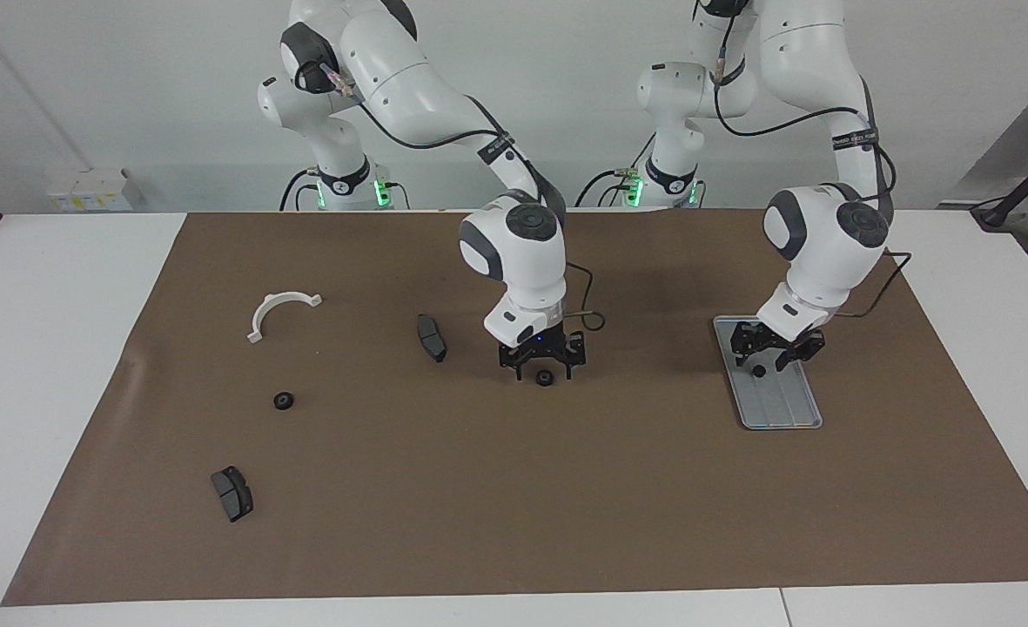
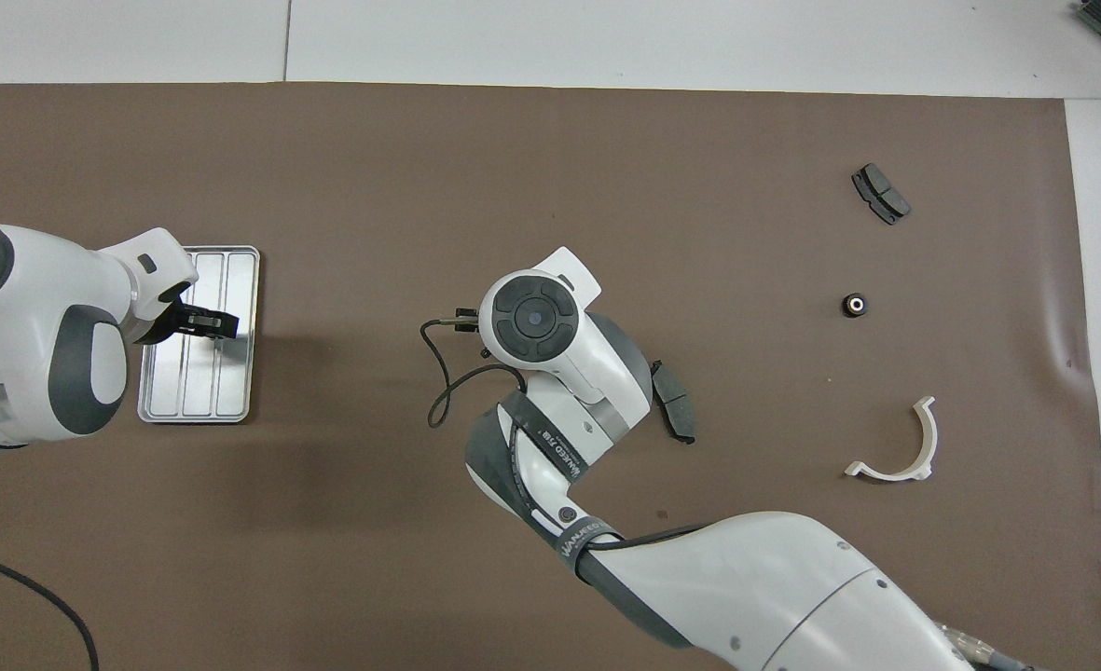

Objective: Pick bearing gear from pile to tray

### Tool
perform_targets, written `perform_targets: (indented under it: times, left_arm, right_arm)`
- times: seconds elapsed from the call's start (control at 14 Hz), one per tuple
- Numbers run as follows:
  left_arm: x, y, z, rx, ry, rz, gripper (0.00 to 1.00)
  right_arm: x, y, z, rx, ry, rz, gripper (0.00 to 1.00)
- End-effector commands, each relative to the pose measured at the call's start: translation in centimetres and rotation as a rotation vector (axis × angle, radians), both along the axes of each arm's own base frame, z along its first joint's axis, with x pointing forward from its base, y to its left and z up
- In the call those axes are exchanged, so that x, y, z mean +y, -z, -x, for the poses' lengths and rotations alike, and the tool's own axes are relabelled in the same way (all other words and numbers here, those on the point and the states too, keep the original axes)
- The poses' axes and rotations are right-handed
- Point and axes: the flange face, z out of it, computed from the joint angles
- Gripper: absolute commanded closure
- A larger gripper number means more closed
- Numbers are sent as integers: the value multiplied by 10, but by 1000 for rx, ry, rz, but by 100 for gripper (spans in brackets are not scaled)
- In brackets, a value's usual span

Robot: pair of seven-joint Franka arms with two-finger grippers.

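Brown paper covers most of the white worktop (image 1: 61, 366), and both arms are down over it. Right tool (image 1: 543, 364) sits low over the middle of the paper with its fingers spread apart; a small black gear (image 1: 545, 378) lies on the paper between the fingertips, seemingly let go, though contact is hard to judge from here. From overhead the arm's wrist hides both this tool and the gear. Just beside it, toward the right arm's end, lies a dark grey pad-shaped block (image 1: 431, 337). Further toward that end come the white half-ring bracket (image 1: 280, 312), a second black gear (image 1: 283, 401) and another dark block (image 1: 231, 493), the last farthest from the robots.

Left tool (image 1: 773, 350) hangs over the silver-grey tray (image 1: 779, 405) at the left arm's end, fingers parted. A small dark round part (image 1: 758, 371) lies on the tray just under the fingertips, apparently free of them; its kind cannot be made out.
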Motion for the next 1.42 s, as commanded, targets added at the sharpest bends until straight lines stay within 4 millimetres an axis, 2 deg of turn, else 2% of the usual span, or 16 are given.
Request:
perform_targets:
  times: [0.0, 0.21, 0.36, 0.43, 0.5, 0.57, 0.64, 0.78, 0.93, 1.07, 1.21, 1.35]
  left_arm:
    - [-53, -30, -9, -22, -71, 52, 25]
    - [-145, -33, 9, -5, -174, 82, 26]
    - [-208, -29, 30, 10, -223, 91, 26]
    - [-236, -21, 38, 21, -243, 85, 26]
    - [-256, -22, 40, 15, -259, 89, 26]
    - [-273, -22, 42, 12, -256, 90, 27]
    - [-290, -16, 44, 16, -251, 86, 27]
    - [-330, 1, 48, 22, -240, 74, 30]
    - [-341, 0, 39, 7, -248, 82, 32]
    - [-345, 2, 36, -4, -236, 74, 35]
    - [-362, 19, 32, -5, -217, 55, 35]
    - [-365, 23, 30, -20, -215, 63, 37]
  right_arm:
    - [-53, -27, -25, -25, -32, 15, 0]
    - [-120, -52, -33, -35, -57, 37, 0]
    - [-166, -56, -36, -28, -85, 58, 0]
    - [-189, -54, -37, -12, -105, 55, 0]
    - [-205, -52, -38, -1, -126, 45, 0]
    - [-230, -50, -41, 6, -140, 44, 0]
    - [-253, -48, -44, 12, -156, 53, 0]
    - [-283, -39, -42, 28, -177, 63, 0]
    - [-323, -28, -39, 49, -211, 80, 0]
    - [-371, -19, -36, 50, -237, 92, 0]
    - [-394, -14, -31, 65, -243, 97, 0]
    - [-414, -7, -25, 82, -226, 97, 0]
